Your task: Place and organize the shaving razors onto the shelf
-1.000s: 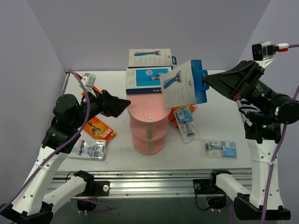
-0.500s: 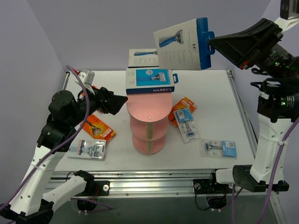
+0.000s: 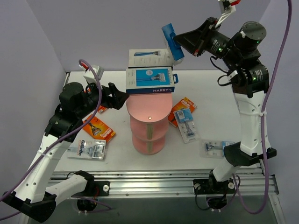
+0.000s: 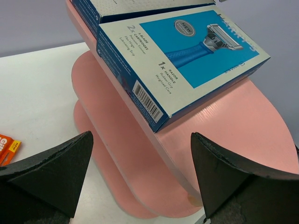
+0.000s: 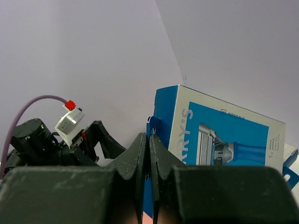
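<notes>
Two flat card boxes (image 3: 150,80) lie on the pink oval shelf (image 3: 149,105); our left gripper (image 3: 120,94) gapes beside them, our right gripper (image 3: 181,39) pinches a third box (image 3: 171,41) high above; glossy blister packs (image 3: 91,149) dot the table (image 3: 119,159).

the far half of the shelf (image 3: 148,111) top tier is taken by two harry's boxes (image 3: 150,80), one behind the other; the near half lies bare, open from above. the left gripper (image 3: 119,94), jaws apart, crowds its left side. the right gripper (image 3: 180,41) pinches a third box (image 3: 170,41) high over the far edge. loose packs (image 3: 187,122) hem the shelf's right foot.
</notes>
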Controlling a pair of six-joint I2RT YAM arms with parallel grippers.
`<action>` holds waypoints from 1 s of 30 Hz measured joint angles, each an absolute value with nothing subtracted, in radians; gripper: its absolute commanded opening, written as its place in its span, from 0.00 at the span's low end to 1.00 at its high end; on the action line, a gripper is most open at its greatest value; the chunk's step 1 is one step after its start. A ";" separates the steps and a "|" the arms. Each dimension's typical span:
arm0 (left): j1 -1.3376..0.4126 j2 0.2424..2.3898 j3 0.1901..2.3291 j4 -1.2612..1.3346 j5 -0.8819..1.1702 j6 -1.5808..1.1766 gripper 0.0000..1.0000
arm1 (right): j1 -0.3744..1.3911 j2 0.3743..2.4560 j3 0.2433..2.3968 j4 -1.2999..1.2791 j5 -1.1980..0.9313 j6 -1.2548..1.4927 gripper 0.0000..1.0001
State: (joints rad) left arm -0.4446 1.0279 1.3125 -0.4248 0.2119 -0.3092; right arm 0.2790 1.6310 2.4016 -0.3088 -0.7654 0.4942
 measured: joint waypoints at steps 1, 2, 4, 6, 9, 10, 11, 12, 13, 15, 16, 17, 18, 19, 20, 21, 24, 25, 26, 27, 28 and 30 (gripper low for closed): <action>-0.445 1.031 1.316 -0.425 0.210 -0.303 0.94 | 0.309 1.631 2.408 -0.332 -0.728 0.465 0.00; -0.445 1.031 1.316 -0.426 0.208 -0.301 0.94 | 0.339 1.631 2.416 -0.352 -0.701 0.437 0.00; -0.445 1.031 1.317 -0.426 0.205 -0.294 0.94 | 0.406 1.630 2.438 -0.388 -0.651 0.384 0.00; -0.445 1.032 1.317 -0.426 0.204 -0.289 0.94 | 0.477 1.631 2.463 -0.425 -0.587 0.328 0.00; -0.445 1.032 1.317 -0.426 0.204 -0.283 0.94 | 0.605 1.631 2.490 -0.471 -0.496 0.246 0.00; -0.445 1.032 1.317 -0.426 0.204 -0.282 0.94 | 0.654 1.631 2.494 -0.486 -0.461 0.217 0.00; -0.445 1.032 1.317 -0.426 0.204 -0.282 0.94 | 0.696 1.631 2.495 -0.497 -0.430 0.194 0.00; -0.445 1.032 1.316 -0.426 0.204 -0.282 0.94 | 0.731 1.631 2.495 -0.506 -0.404 0.173 0.00; -0.445 1.032 1.316 -0.426 0.204 -0.282 0.94 | 0.763 1.631 2.495 -0.517 -0.377 0.154 0.00; -0.445 1.032 1.316 -0.426 0.204 -0.282 0.94 | 0.810 1.631 2.495 -0.531 -0.325 0.127 0.00; -0.445 1.032 1.316 -0.426 0.204 -0.282 0.94 | 0.831 1.630 2.495 -0.535 -0.302 0.118 0.00; -0.445 1.031 1.316 -0.425 0.204 -0.282 0.94 | 0.857 1.628 2.491 -0.538 -0.279 0.109 0.00; -0.445 1.031 1.316 -0.426 0.204 -0.282 0.94 | 0.876 1.624 2.483 -0.537 -0.258 0.103 0.00; -0.445 1.031 1.316 -0.425 0.204 -0.282 0.94 | 0.894 1.621 2.476 -0.538 -0.238 0.099 0.00; -0.445 1.029 1.316 -0.425 0.204 -0.283 0.94 | 0.920 1.619 2.471 -0.538 -0.212 0.095 0.00; -0.445 1.026 1.314 -0.424 0.204 -0.283 0.94 | 0.952 1.618 2.468 -0.539 -0.184 0.089 0.00; -0.445 1.000 1.294 -0.414 0.200 -0.289 0.94 | 1.057 1.618 2.461 -0.543 -0.117 0.075 0.00; -0.445 0.988 1.284 -0.411 0.194 -0.291 0.94 | 1.091 1.618 2.459 -0.543 -0.092 0.072 0.00; -0.445 0.971 1.272 -0.407 0.186 -0.297 0.94 | 1.121 1.618 2.458 -0.543 -0.068 0.069 0.00; -0.445 0.952 1.261 -0.406 0.176 -0.305 0.94 | 1.152 1.616 2.455 -0.542 -0.040 0.065 0.00; -0.445 0.931 1.249 -0.403 0.165 -0.311 0.94 | 1.178 1.613 2.449 -0.541 -0.013 0.061 0.00; -0.445 0.882 1.225 -0.396 0.141 -0.326 0.94 | 1.224 1.607 2.440 -0.543 0.042 0.054 0.00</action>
State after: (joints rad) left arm -0.4446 0.8822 1.2255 -0.3958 0.1410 -0.3264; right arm 1.2240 1.6070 2.4401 -0.5430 0.0422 0.0544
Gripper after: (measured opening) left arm 0.941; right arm 0.008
